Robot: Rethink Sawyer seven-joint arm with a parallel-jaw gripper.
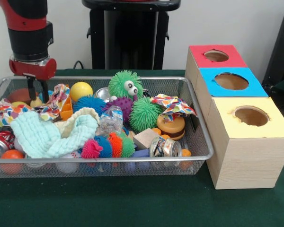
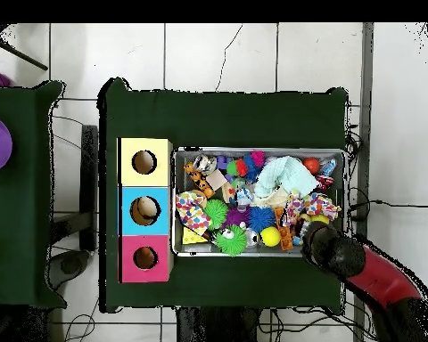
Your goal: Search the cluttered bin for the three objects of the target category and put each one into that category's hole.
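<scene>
The wire-mesh bin is holding jumbled toys beside three wooden boxes with holes. The gripper is hanging over its back corner, fingers spread, above a patterned cloth.

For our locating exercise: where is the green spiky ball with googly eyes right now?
In the front view, the green spiky ball with googly eyes sits at the far wall of the wire mesh bin, mid-bin, right of the smooth yellow ball, above the purple spiky ball.
</scene>
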